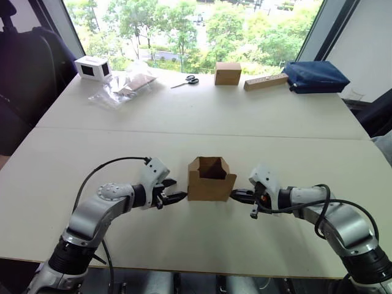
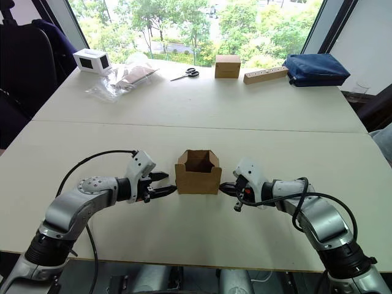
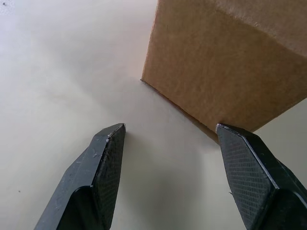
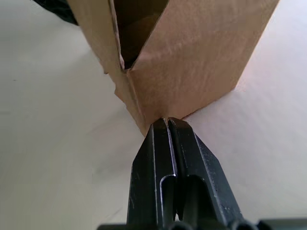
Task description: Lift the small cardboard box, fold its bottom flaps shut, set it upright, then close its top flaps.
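Left eye view: left end effector (image 1: 174,197) spread wide, holding nothing, just beside the small cardboard box (image 1: 211,179). Box stands upright mid-worktop (image 1: 202,116), mouth up, top flaps (image 1: 211,164) raised. Right end effector (image 1: 240,195) pinched closed, tips touching box's lower corner; right wrist view shows that contact and the hollow interior.

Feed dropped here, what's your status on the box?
Left pincer open beside small cardboard box. Right pincer shut, tips against its right wall. Box upright on table, top flaps open. Nothing blocking.
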Robot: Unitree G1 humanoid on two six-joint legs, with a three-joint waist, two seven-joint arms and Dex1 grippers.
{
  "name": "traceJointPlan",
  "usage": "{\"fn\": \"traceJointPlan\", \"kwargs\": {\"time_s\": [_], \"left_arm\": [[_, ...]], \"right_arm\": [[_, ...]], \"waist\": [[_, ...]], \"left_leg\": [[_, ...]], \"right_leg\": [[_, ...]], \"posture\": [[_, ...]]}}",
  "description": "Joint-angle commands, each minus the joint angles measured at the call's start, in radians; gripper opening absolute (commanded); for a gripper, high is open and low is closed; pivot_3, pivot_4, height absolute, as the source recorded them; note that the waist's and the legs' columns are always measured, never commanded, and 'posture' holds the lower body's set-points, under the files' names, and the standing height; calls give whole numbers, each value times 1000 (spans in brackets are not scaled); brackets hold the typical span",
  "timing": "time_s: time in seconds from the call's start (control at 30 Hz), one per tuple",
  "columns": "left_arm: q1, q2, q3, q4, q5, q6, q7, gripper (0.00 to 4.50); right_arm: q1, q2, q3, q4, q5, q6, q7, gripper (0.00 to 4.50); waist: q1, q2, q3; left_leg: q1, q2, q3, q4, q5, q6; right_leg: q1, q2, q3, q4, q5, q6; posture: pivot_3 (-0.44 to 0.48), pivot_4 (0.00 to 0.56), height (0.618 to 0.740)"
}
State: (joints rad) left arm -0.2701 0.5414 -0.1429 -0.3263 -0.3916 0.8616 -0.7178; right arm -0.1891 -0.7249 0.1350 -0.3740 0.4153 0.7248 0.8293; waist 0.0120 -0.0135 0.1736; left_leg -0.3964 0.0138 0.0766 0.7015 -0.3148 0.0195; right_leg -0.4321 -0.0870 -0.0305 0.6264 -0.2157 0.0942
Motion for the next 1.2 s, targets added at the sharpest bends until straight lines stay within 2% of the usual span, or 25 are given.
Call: {"fn": "traceJointPlan", "kwargs": {"time_s": [0.03, 0.27, 0.3, 0.33, 0.5, 0.53, 0.7, 0.83, 0.9, 0.97, 1.03, 1.1, 1.2], "left_arm": [[-14, 11, -20, -1, 4, -38, -26, 3083], [1, 37, 4, -20, -33, -12, -59, 3083], [1, 39, 10, -20, -37, -10, -62, 2592], [1, 42, 14, -20, -45, -9, -69, 2392], [0, 48, 23, -29, -73, 8, -81, 414], [0, 50, 29, -31, -84, 17, -85, 142], [15, 64, 65, -45, -143, 32, -114, 142], [39, 119, 69, -82, -187, 57, -162, 142], [39, 178, 103, -78, -212, 51, -216, 142], [-2, 226, 150, -45, -251, 56, -265, 142], [-56, 235, 170, -6, -272, 55, -275, 142], [-150, 225, 176, 54, -274, 42, -283, 142], [-241, 214, 133, 122, -230, -8, -309, 142]], "right_arm": [[37, 14, 15, -100, 50, 27, 16, 0], [42, 8, 4, -110, 38, 33, 7, 0], [40, 5, 4, -107, 34, 30, 7, 0], [38, 3, 2, -102, 30, 27, 8, 0], [27, -2, -19, -87, 33, 19, 11, 0], [27, -8, -23, -88, 34, 19, 14, 0], [34, -28, -44, -105, 40, 17, 25, 0], [46, -74, -59, -115, 20, -2, 42, 0], [42, -133, -109, -119, 14, -13, 63, 0], [21, -173, -171, -115, 37, -11, 79, 0], [-6, -175, -208, -112, 76, 2, 84, 0], [-64, -139, -250, -121, 158, 43, 78, 0], [-116, -85, -238, -164, 246, 97, 66, 0]], "waist": [[0, 0, 0], [0, 0, 0], [0, 0, 0], [0, 0, 0], [-1, 0, 0], [0, 0, 0], [0, 0, 0], [-1, 0, 0], [0, 0, 0], [0, 0, 1], [0, 0, 1], [1, 0, 1], [0, 0, 1]], "left_leg": [[2, 0, 0, -1, 0, 0], [4, 0, 0, -2, 0, 0], [4, 0, 0, -2, 0, 0], [4, 1, 0, -2, 0, 0], [4, 0, 0, -2, 0, 0], [4, 0, 0, -2, 0, 0], [4, 1, 0, -2, 0, 0], [4, 1, 0, -2, 0, 0], [4, 1, 0, -2, 0, 1], [4, 1, 0, -2, 0, 0], [4, 1, 0, -2, 0, 0], [4, 1, 0, -2, -1, 0], [4, 1, 0, -3, -1, 1]], "right_leg": [[2, 0, 0, -1, -1, -1], [3, 0, 0, -1, -2, -4], [3, 0, 0, -1, -2, -4], [3, 0, 0, -1, -2, -4], [3, 0, 0, -1, -2, -4], [3, 0, 0, -1, -2, -4], [3, 0, 0, -2, -2, -4], [3, 0, 0, -2, -2, -4], [3, 0, 0, -2, -2, -4], [3, 0, 0, -2, -3, -4], [3, 0, 0, -3, -3, -4], [4, 0, -1, -4, -3, -4], [5, 1, -1, -6, -2, -4]], "posture": [[0, 150, 740], [0, 150, 740], [0, 150, 740], [0, 150, 740], [0, 150, 740], [0, 150, 740], [0, 150, 740], [0, 150, 740], [0, 150, 740], [0, 150, 740], [0, 150, 740], [0, 150, 740], [0, 150, 740]]}}
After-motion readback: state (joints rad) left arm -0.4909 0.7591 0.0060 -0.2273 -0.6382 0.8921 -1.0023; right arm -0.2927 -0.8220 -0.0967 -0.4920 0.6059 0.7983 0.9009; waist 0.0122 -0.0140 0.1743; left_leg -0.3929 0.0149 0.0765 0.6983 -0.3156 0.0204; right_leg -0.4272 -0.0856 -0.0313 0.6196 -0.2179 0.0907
